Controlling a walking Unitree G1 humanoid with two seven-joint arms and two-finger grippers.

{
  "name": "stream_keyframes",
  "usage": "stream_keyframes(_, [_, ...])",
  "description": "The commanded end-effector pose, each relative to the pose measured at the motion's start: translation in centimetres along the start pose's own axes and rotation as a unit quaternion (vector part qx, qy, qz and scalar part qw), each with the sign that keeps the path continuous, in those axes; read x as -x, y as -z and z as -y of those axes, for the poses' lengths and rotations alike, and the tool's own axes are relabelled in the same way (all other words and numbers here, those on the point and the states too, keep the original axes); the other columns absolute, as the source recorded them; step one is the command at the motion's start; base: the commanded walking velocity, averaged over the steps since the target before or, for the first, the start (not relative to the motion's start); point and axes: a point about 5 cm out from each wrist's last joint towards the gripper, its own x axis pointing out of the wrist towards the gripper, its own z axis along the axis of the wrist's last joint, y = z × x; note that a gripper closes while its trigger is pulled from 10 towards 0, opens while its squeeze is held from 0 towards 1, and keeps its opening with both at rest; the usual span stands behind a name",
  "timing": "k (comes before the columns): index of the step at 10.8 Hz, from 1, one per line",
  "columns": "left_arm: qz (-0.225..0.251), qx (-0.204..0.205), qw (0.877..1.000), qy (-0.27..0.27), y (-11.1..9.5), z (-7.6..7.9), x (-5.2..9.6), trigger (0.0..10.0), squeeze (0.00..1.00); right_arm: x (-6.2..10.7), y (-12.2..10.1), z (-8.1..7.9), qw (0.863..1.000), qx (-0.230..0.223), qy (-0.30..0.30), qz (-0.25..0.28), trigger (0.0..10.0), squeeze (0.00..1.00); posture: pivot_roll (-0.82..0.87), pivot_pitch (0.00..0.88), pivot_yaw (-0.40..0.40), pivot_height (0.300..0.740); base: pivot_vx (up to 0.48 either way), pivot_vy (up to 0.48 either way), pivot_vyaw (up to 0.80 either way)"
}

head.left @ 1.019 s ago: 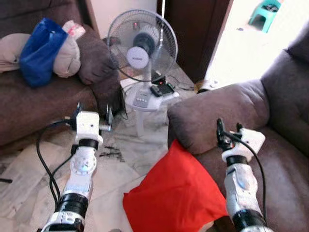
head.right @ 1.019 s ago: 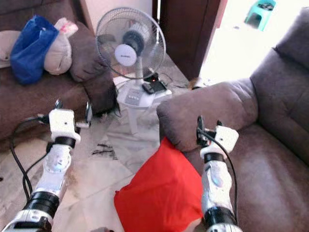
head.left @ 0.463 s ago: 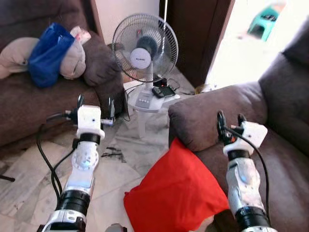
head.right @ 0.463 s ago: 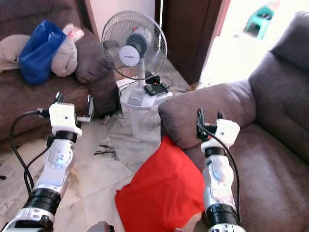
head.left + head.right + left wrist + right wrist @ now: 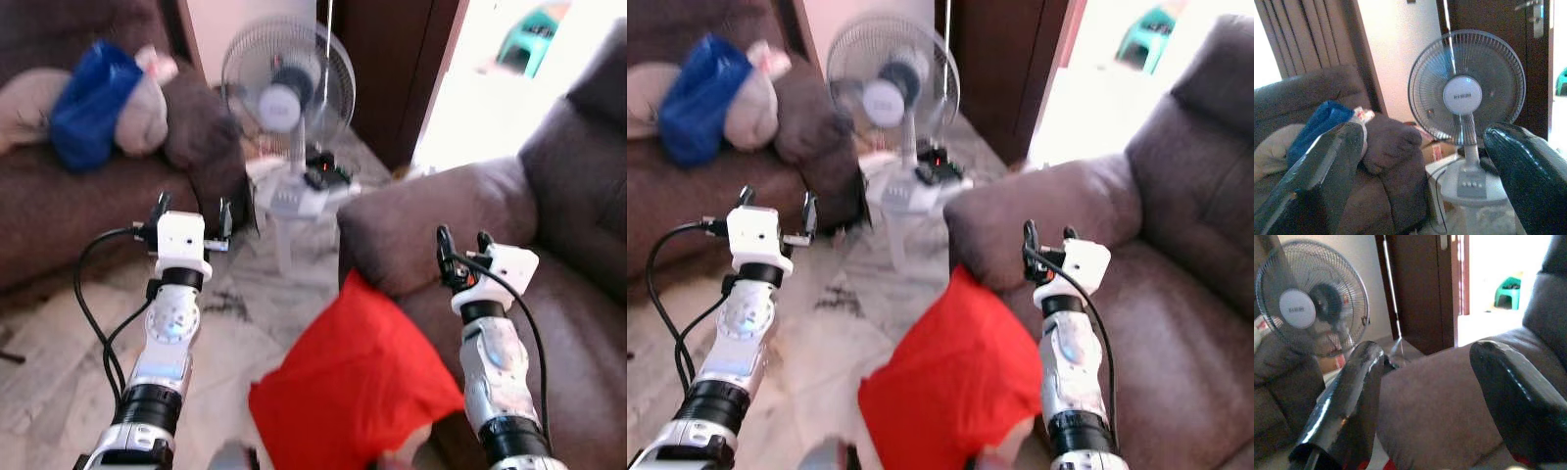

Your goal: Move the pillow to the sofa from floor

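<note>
Red pillow [image 5: 358,387] leaning on sofa [image 5: 549,245] front, left gripper [image 5: 190,210] and right gripper [image 5: 459,245] both spread, empty

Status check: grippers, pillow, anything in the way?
Both grippers, left and right, open, empty, raised. Red pillow on floor, leaning on sofa armrest. Fan stands ahead.

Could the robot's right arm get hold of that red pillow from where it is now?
Probably yes. The right gripper is open and holds nothing, and the red pillow lies just below it against the sofa, with nothing between them.
</note>
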Motion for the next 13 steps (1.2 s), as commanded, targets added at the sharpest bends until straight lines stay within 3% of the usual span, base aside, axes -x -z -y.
stream_keyframes(1, [0.004,0.0,1.0,0.0,-0.3,-0.2,-0.1,10.0,0.0,-0.4,-0.5,-0.2,1.0,0.001,-0.006,0.004,10.0,0.0,0.01,0.045,-0.027,0.657,0.0,0.0,0.0])
stream_keyframes(4, [0.002,0.001,1.0,-0.007,-0.3,-0.3,-0.1,10.0,0.0,-1.0,-1.1,-0.1,1.0,-0.003,-0.004,0.008,10.0,0.0,0.01,0.062,-0.031,0.657,0.0,0.0,0.0])
stream_keyframes(6, [0.013,0.012,0.999,-0.04,-0.8,-0.9,0.3,10.0,0.0,-1.0,-1.7,-0.2,1.0,-0.002,-0.003,0.022,10.0,0.0,-0.01,0.067,-0.019,0.657,0.0,0.0,0.0])
stream_keyframes(8, [0.014,0.005,1.0,-0.024,-0.9,-0.5,0.5,10.0,0.0,-0.2,-1.7,-0.3,1.0,-0.002,-0.005,0.025,10.0,0.0,-0.01,0.075,-0.013,0.657,0.0,0.0,0.0])
stream_keyframes(13, [-0.009,0.011,1.0,0.0,-0.4,-0.3,0.4,10.0,0.0,-0.8,-1.6,-0.9,1.0,-0.004,-0.01,0.012,10.0,0.0,0.0,0.073,-0.017,0.657,0.0,0.0,0.0])
